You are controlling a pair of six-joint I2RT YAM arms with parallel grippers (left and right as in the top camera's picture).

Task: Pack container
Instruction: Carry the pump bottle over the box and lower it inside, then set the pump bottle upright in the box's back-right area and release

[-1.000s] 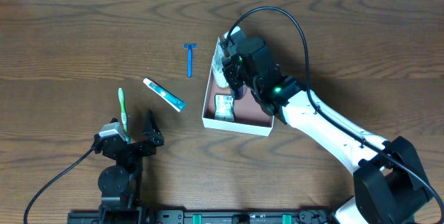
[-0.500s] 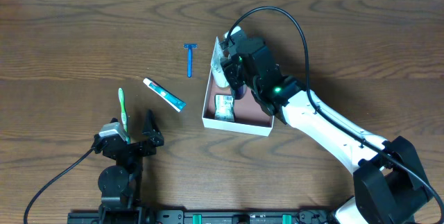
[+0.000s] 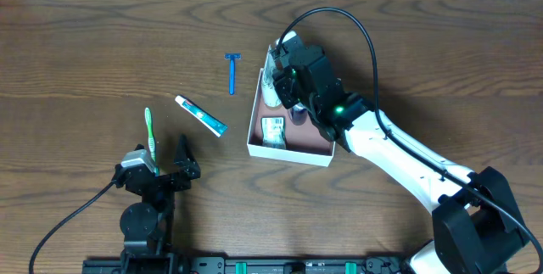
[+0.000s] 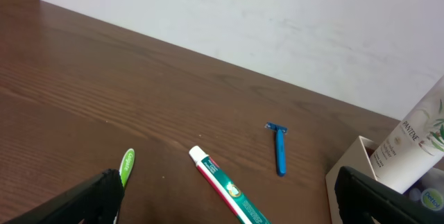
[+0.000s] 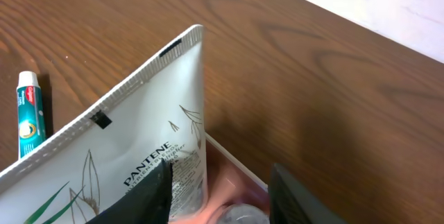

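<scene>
Container [image 3: 288, 153], square and shallow with white walls and a pinkish floor, is sitting mid-table under the right gripper [image 5: 220, 197], whose jaws are standing partly apart beside a white tube [image 5: 139, 113]. The left gripper [image 3: 161, 162] is gaping wide.

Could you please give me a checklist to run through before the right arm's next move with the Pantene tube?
1. Pantene tube lower end inside the container: ok, tube tilted.
2. Right gripper firmly holding the tube: cannot tell.
3. Left gripper open, away from the container: ok.
4. Toothpaste, razor and toothbrush packed: not ok, all lie on the table.
5. Free floor beside the small packet in the container: ok.
</scene>
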